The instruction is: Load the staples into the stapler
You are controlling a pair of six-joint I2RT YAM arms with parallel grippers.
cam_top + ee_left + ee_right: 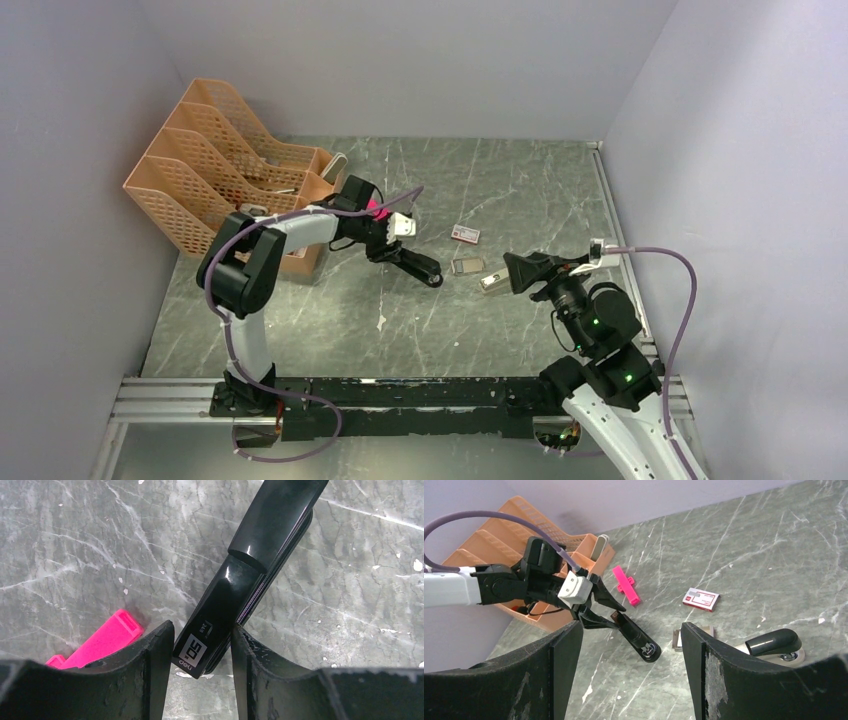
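The black stapler [420, 266] lies closed on the marble table, left of centre. In the left wrist view [260, 535] its labelled rear end sits between my fingers, and it also shows in the right wrist view [639, 639]. My left gripper [202, 630] is closing around that rear end, not yet gripping it; it also shows in the top view [392, 250]. The white box with red print [466, 234] lies shut to the right. A small open tray [467, 266] lies near it; I cannot make out staples. My right gripper [631, 630] is open and empty, raised to the right [512, 272].
A bright pink plastic piece [107, 637] lies beside the left gripper. A black-and-silver tool [774, 642] lies under the right gripper. An orange file organiser [220, 160] stands at the back left. Grey walls close in the table.
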